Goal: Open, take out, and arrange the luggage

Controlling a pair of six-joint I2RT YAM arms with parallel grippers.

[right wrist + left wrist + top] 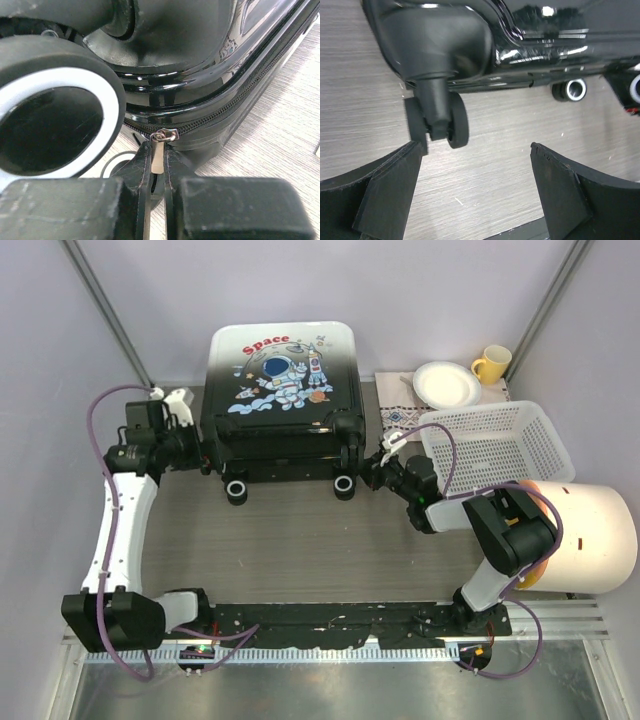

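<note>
The luggage (283, 400) lies flat and closed at the back middle, astronaut and red "Space" print up, wheels toward me. My right gripper (377, 472) is at its near right corner, next to a white-rimmed wheel (55, 120), and is shut on the silver zipper pull (158, 156) of the black zipper (235, 102). My left gripper (200, 452) is open and empty at the near left corner. In the left wrist view a black caster wheel (451, 125) hangs between the spread fingers (395, 185), touching neither pad.
A white slatted basket (497, 452) stands right of the luggage. Behind it are a white plate (446, 384) and a yellow mug (491, 363) on a patterned cloth. A large cream cylinder (590, 537) lies at the right edge.
</note>
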